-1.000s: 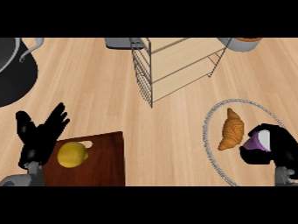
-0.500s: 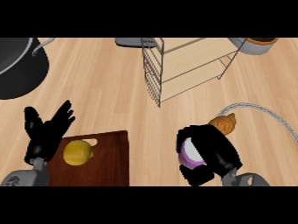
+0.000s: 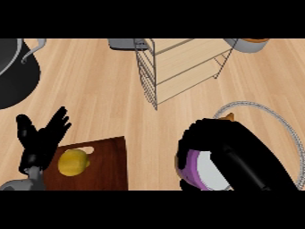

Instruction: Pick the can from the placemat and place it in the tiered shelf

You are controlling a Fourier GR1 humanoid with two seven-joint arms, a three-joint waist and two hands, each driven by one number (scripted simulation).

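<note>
1. My right hand (image 3: 230,150), black-fingered, is curled round the purple and white cylindrical can (image 3: 197,167); my fingers wrap its upper side and hide much of it.
2. The can sits low in the view, right of centre, held over the bare light wooden counter (image 3: 108,89) just left of the round grey placemat with a pale woven rim (image 3: 293,129).
3. A small orange-brown tip of a pastry (image 3: 229,117) peeks out above my right hand, on the placemat; the rest is hidden.
4. The wire-framed tiered shelf with pale wooden boards (image 3: 181,67) stands up the counter from the can, well apart from it.
5. My left hand (image 3: 42,138) rests at the lower left with its fingers spread straight and upward, holding nothing.
6. Just right of that hand lies a dark reddish-brown wooden cutting board (image 3: 105,167) with a yellow lemon (image 3: 73,162) on it.
7. A large black pot with a grey handle (image 3: 6,76) fills the upper left corner.
8. Along the far edge, a grey object (image 3: 125,43) shows beside the shelf's left side, and a grey cup with something orange inside (image 3: 248,44) beside its right.
</note>
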